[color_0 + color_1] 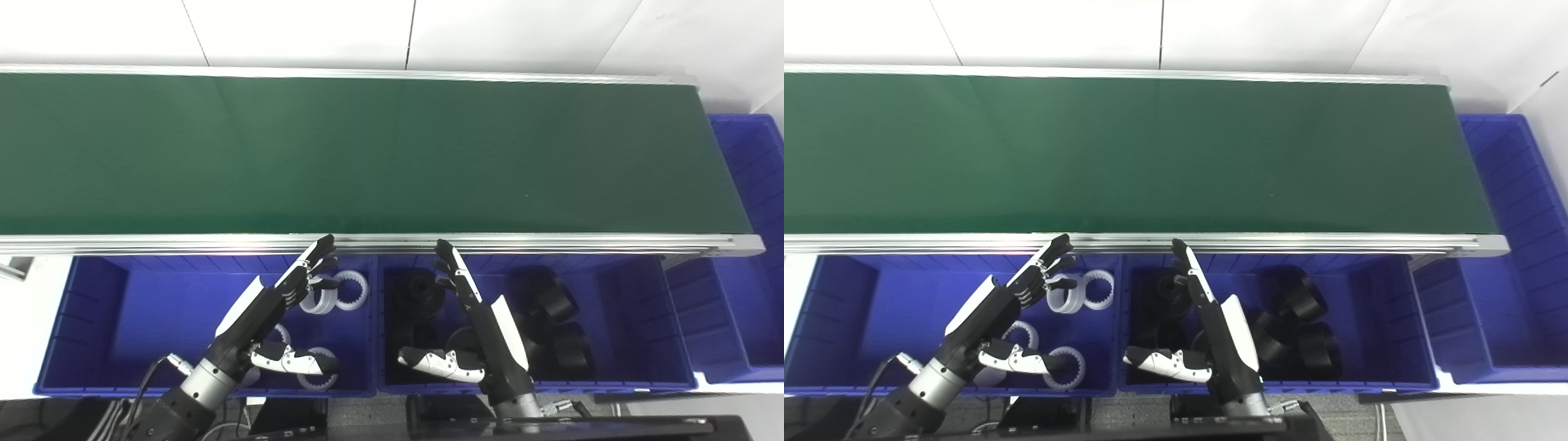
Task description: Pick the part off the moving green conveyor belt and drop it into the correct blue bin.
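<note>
The green conveyor belt (367, 153) runs across the view and carries no part. My left hand (269, 312) is open and empty, fingers stretched toward the belt's near rail, above the left blue bin (92, 318) that holds several white ring parts (352, 290). My right hand (478, 324) is open and empty, fingers stretched toward the rail, above the middle blue bin (637, 318) that holds several black parts (554, 303).
A third blue bin (753, 245) stands at the belt's right end. The belt's aluminium rail (551, 242) runs between the hands and the belt. White wall panels lie behind the belt.
</note>
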You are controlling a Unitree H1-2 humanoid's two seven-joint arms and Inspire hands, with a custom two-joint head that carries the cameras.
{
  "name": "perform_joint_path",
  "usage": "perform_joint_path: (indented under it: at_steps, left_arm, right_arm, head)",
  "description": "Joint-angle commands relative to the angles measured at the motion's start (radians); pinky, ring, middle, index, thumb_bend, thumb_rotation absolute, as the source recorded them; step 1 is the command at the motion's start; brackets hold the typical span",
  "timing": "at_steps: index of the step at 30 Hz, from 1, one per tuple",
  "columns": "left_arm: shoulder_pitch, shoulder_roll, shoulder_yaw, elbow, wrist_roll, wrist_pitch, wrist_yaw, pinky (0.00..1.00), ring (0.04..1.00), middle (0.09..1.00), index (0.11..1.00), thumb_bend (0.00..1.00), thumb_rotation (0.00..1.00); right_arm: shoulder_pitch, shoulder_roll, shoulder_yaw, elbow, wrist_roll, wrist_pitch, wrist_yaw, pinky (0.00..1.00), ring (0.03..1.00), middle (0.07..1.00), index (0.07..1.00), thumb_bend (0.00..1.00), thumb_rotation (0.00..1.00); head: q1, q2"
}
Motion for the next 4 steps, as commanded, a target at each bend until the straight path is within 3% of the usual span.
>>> perform_joint_path:
  at_steps: [1, 4]
  left_arm:
    - [0.007, -0.008, 0.000, -0.003, -0.034, -0.045, -0.002, 0.83, 0.957, 1.000, 1.000, 0.94, 0.26]
    - [0.013, -0.012, 0.002, 0.004, -0.040, -0.045, -0.001, 0.82, 0.947, 1.000, 1.000, 0.95, 0.25]
  right_arm:
    - [-0.012, 0.001, -0.010, -0.009, 0.025, -0.064, 0.009, 0.85, 0.928, 0.960, 0.977, 0.89, 0.53]
    - [-0.026, -0.002, -0.024, 0.004, 0.031, -0.066, 0.016, 0.85, 0.934, 0.965, 0.976, 0.89, 0.52]
  head:
    - [0.002, -0.004]
    - [0.001, -0.016]
